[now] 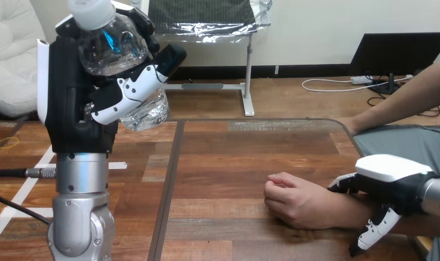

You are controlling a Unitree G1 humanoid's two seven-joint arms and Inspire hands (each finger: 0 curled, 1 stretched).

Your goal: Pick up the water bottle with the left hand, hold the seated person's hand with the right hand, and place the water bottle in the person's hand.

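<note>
As left robot hand [79, 103] grips bottle [112, 46], raised

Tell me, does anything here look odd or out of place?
The person's hand lies on the table as a closed fist, with the right hand open over its wrist, so there is no open palm for the water bottle, which sits tilted in the raised left hand. Nothing looks spilled or broken.

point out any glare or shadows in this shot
Head view: bright glints on the clear water bottle in the left hand; a pale glare patch on the table at its far edge; a soft dark shadow under the person's hand.
</note>
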